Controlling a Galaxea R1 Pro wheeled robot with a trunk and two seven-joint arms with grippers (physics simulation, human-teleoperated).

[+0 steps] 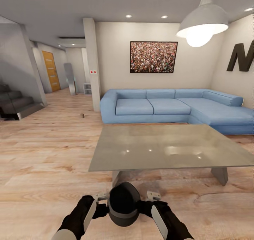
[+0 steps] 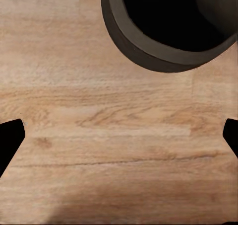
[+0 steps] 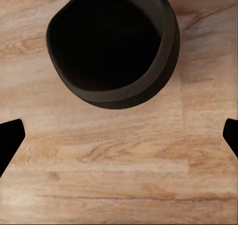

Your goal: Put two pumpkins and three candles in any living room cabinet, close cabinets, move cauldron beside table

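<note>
Cauldron (image 1: 123, 204) sits low between both arms, pinched from neither side, just short of the grey table (image 1: 165, 146); left gripper (image 1: 101, 197) and right gripper (image 1: 153, 196) flank it evenly, jaws spread with only floor (image 2: 114, 150) between the fingertips; table lies straight ahead.

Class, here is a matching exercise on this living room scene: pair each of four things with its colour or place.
Things:
1. sofa
2. cauldron
3. door
4. pendant lamp

Descriptions:
A. black, on the floor between the two arms
B. blue, behind the table
C. white, lit, hanging at upper right
D. orange, down the hallway at left

Pairs: 1-B, 2-A, 3-D, 4-C
</note>
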